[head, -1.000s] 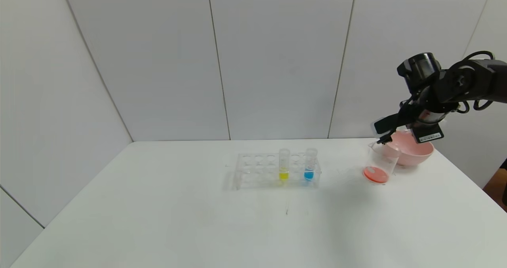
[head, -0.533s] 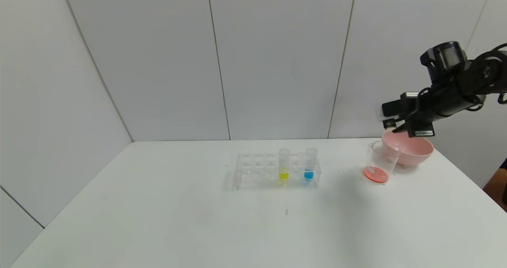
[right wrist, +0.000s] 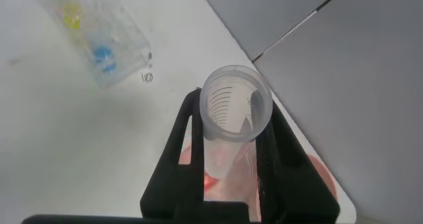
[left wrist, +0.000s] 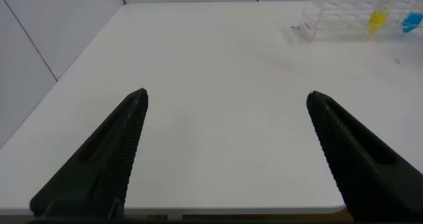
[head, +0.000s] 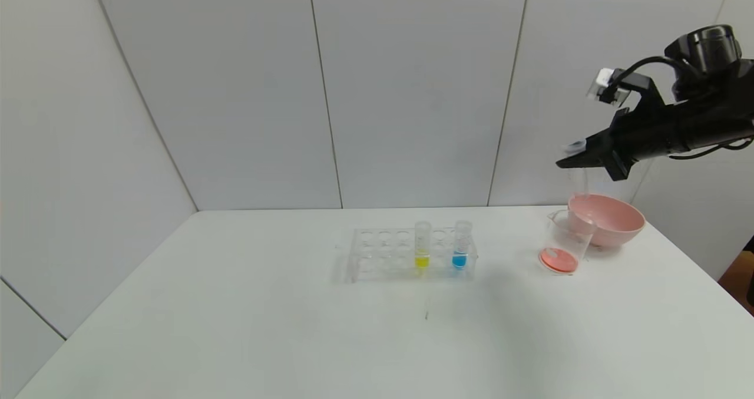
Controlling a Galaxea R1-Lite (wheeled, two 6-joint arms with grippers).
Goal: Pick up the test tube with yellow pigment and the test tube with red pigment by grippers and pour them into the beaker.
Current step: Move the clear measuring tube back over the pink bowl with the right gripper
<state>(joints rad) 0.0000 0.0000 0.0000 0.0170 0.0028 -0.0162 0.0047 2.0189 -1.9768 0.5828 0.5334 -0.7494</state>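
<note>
My right gripper (head: 574,158) is shut on a clear ridged-rim tube (head: 578,181), the test tube with red pigment, now looking nearly empty. It hangs upright above the near rim of the pink bowl (head: 612,219), just behind the beaker (head: 566,240). Red liquid lies at the beaker's bottom. In the right wrist view the tube (right wrist: 228,151) stands mouth-up between the black fingers (right wrist: 188,138). The test tube with yellow pigment (head: 422,247) stands in the clear rack (head: 380,251). My left gripper (left wrist: 227,98) is open and empty in front of the table's near edge.
A blue-liquid tube (head: 461,247) stands in the rack to the right of the yellow one. The rack (left wrist: 330,16) shows far off in the left wrist view. The white table's right edge (head: 695,269) runs close behind the bowl.
My right gripper has lifted up and to the right, away from the beaker's mouth. The tube has swung from tipped over the beaker to upright.
</note>
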